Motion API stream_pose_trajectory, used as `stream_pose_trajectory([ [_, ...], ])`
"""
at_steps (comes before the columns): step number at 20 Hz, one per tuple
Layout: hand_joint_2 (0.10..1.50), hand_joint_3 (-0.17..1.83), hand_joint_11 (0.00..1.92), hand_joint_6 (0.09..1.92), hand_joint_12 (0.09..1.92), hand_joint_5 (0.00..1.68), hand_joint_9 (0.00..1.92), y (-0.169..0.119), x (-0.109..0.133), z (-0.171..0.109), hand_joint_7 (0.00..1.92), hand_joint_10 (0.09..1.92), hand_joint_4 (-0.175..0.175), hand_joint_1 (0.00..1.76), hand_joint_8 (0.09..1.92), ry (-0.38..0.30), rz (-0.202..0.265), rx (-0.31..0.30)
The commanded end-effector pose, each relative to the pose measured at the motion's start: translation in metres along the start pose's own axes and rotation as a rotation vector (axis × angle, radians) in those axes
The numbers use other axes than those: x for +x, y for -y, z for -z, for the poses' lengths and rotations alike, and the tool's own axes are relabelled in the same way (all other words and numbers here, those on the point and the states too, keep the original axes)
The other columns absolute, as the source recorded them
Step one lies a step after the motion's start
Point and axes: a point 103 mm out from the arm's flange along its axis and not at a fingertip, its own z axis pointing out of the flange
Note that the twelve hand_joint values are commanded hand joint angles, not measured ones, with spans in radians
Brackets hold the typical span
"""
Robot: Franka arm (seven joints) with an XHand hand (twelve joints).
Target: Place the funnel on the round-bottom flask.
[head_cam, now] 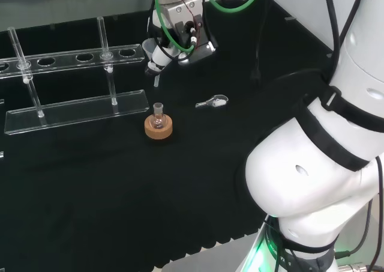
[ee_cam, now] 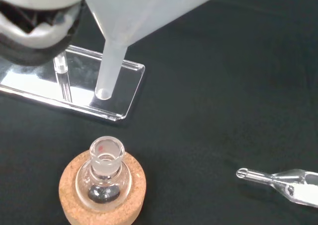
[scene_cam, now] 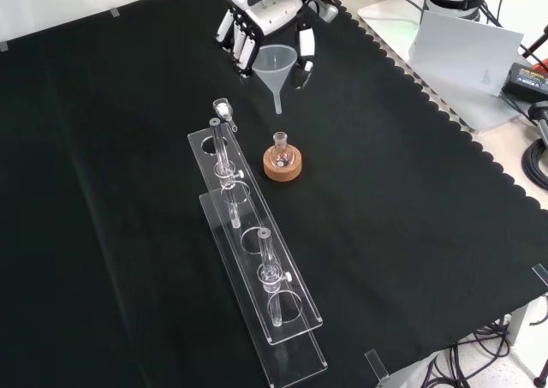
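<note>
The hand (scene_cam: 261,11) has its fingers curled round the cone of the funnel (scene_cam: 276,68), stem down, in the air beyond the flask (scene_cam: 280,151) in the front view. The flask sits upright on its cork ring (scene_cam: 282,167), neck open. The funnel looks light, thin and slick, so the wide rim seems the best place to hold it; the glass neck is fragile.

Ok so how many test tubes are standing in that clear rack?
2. In the front view, one test tube stands near the rack's far end by the round-bottom flask, the other test tube toward its near end.
</note>
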Motion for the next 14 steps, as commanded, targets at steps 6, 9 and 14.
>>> stream_pose_trajectory([
  [6,0.76,0.46,0.70,0.62,1.20,1.25,1.33,-0.001,0.007,-0.021,1.51,0.34,0.175,1.10,0.38,-0.005,-0.007,0.036],
  [9,0.76,0.46,0.70,0.62,1.20,1.25,1.34,-0.003,0.007,-0.028,1.51,0.34,0.175,1.10,0.38,-0.004,-0.015,0.041],
  [14,0.76,0.47,0.70,0.62,1.20,1.25,1.34,-0.007,0.005,-0.038,1.51,0.34,0.175,1.10,0.37,-0.010,-0.020,0.050],
])
